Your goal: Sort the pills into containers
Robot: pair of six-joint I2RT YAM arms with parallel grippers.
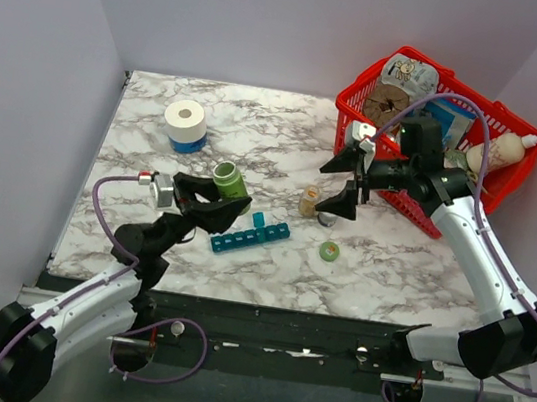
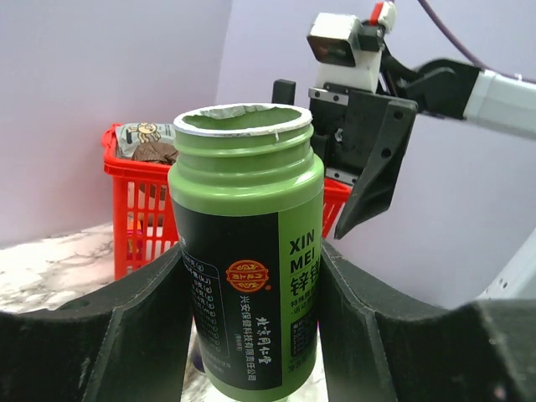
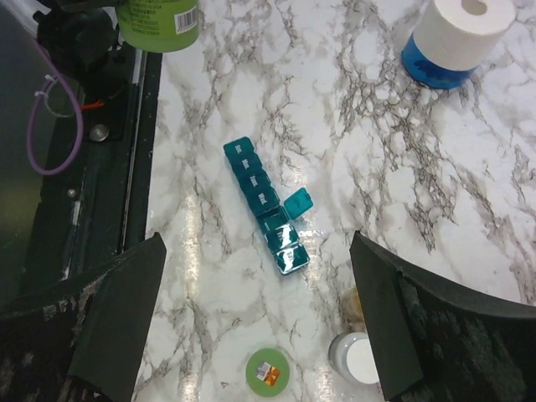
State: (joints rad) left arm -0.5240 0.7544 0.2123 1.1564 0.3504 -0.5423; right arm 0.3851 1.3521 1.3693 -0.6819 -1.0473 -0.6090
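Marble table point(image 1: 390, 270), red mesh basket point(image 1: 509, 181) at the far right corner; I can't read the packs in it. Right gripper point(image 1: 344, 184) hangs over mid-table, fingers spread wide, empty. Left gripper point(image 1: 226, 200) pinches a green bottle point(image 2: 247, 251), mouth open: label reads "XIN MEI" plus Chinese print. Teal pill organiser point(image 3: 264, 209) lies flat on the table just right of the left gripper, one lid flipped up, lid print too small to read. Green cap point(image 3: 268, 371) lies near its end.
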